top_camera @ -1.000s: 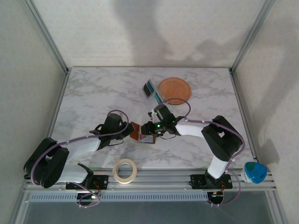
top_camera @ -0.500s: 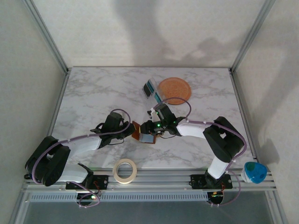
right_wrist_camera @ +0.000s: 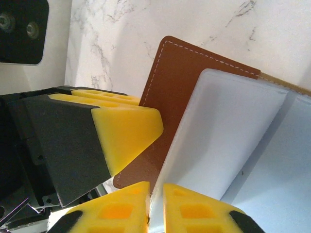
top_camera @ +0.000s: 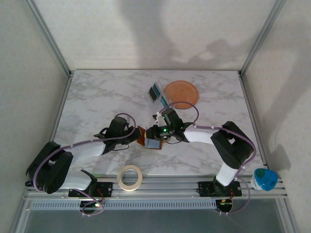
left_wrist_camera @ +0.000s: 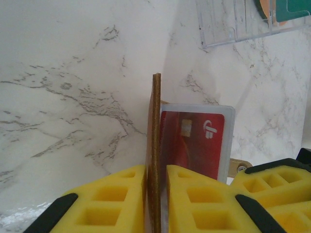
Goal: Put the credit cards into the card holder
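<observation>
Carefully does it
Left gripper (left_wrist_camera: 156, 182) clamps card holder (left_wrist_camera: 156, 116), right gripper (right_wrist_camera: 155, 196) pinches edge of its clear sleeve.

Robot lab test cell

A marble-pattern table (top_camera: 97, 97) sits boxed in by plain white walls (top_camera: 146, 34) and metal frame posts (top_camera: 48, 36), with two robot arms (top_camera: 82, 153) bolted to a metal rail (top_camera: 165, 182) along its near edge.
</observation>
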Robot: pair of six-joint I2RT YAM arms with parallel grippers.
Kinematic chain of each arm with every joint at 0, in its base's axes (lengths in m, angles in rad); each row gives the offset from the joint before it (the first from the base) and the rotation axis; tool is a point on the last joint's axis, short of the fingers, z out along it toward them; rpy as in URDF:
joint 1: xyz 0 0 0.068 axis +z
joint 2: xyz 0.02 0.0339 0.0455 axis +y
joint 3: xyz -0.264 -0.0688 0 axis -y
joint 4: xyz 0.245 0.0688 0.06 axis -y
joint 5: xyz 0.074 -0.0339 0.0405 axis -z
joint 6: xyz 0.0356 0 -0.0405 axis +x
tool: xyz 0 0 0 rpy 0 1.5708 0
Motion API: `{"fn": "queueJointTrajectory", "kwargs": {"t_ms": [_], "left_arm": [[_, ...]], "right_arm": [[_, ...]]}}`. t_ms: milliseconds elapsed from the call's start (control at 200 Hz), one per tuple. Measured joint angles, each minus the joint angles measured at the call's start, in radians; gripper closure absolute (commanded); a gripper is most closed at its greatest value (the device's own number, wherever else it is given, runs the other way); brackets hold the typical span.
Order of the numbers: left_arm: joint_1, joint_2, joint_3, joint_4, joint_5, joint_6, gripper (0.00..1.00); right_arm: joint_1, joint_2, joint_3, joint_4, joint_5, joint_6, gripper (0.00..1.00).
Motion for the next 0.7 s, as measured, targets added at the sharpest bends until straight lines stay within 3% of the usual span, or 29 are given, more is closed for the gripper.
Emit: {"fn": "queueJointTrajectory", "kwargs": {"t_ms": [355, 531, 701], "left_arm": [[0.004, -0.005, 0.0, 0.001, 0.008, 0.003, 0.72], [0.004, -0.014, 0.0, 0.004, 0.012, 0.008, 0.69], [0.004, -0.01, 0.0, 0.012, 0.027, 0.012, 0.68]], "right_arm": [[0.0, 0.034, 0.0, 0.034, -0.019, 0.007, 0.89], [0.0, 0.038, 0.0, 0.034, -0.017, 0.007, 0.85], [0.0, 0.048, 0.0, 0.034, -0.014, 0.008, 0.74]]}}
